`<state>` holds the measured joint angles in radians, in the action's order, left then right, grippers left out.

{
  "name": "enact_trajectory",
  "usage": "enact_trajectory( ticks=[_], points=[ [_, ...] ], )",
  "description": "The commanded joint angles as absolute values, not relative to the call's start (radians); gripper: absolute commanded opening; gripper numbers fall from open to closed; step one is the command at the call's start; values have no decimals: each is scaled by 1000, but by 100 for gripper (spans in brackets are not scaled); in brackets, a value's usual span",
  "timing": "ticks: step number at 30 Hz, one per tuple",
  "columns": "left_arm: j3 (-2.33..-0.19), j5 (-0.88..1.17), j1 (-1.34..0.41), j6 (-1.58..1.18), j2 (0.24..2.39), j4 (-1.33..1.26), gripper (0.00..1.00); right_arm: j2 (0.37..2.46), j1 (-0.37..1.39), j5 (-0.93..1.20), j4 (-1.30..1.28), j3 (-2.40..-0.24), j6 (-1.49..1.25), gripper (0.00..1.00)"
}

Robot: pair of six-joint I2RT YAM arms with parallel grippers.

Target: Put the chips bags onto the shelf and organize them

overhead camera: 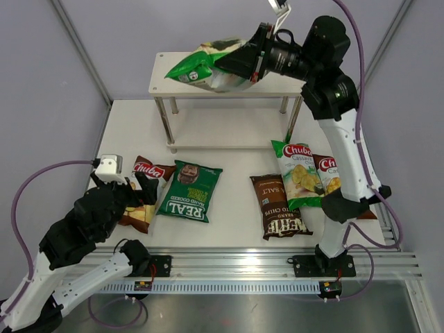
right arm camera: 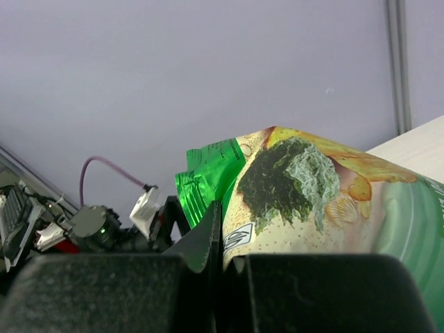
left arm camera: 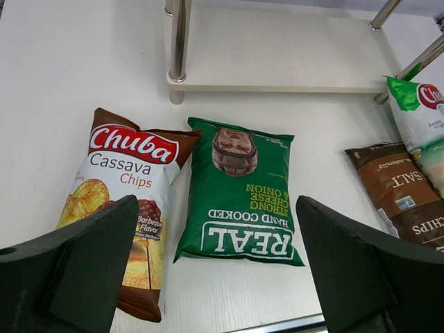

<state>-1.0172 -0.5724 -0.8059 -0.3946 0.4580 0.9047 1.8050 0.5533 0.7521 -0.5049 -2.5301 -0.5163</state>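
The shelf [overhead camera: 270, 84] stands at the back of the table; its lower board shows in the left wrist view [left arm camera: 277, 55]. My right gripper [overhead camera: 244, 61] is shut on a light-green Chuba bag [overhead camera: 205, 68], holding it tilted just over the top board; the right wrist view shows the bag [right arm camera: 312, 187] pinched in that gripper [right arm camera: 225, 257]. My left gripper [left arm camera: 215, 277] is open and empty, high above a brown-and-white Chuba bag [left arm camera: 121, 201] and the dark-green REAL bag [left arm camera: 239, 201]. The Kettle bag [overhead camera: 279, 207], a second light-green Chuba [overhead camera: 298, 173] and a second brown-and-white Chuba [overhead camera: 329, 170] lie at the right.
The right arm's lower link [overhead camera: 347, 173] crosses over the bags at the right. Metal rails [overhead camera: 243, 267] run along the near edge. Grey walls enclose the back and sides. The shelf's silver legs [left arm camera: 179, 41] stand behind the left bags.
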Motion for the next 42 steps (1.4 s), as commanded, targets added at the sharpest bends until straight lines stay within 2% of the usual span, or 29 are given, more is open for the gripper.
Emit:
enact_trajectory(
  ticks=[1, 6, 12, 17, 23, 36, 42],
  points=[
    [-986, -623, -805, -345, 427, 850, 99, 1933, 486, 903, -402, -2706, -606, 4],
    [-925, -591, -805, -339, 399, 819, 99, 2034, 344, 972, -94, -2646, -728, 4],
    [-908, -572, -805, -348, 390, 810, 99, 2163, 265, 1025, -133, -2712, -793, 2],
    [-902, -554, -805, -345, 394, 798, 99, 2085, 224, 1087, -134, -2486, -822, 3],
    [-902, -549, -805, -347, 399, 801, 99, 1938, 150, 1031, -233, -2260, -802, 6],
    [-900, -537, -805, -342, 380, 795, 99, 1780, 84, 922, -465, -2083, -675, 6],
    [-902, -532, -805, -341, 371, 798, 99, 1701, 48, 906, -500, -1951, -634, 9]
  ],
)
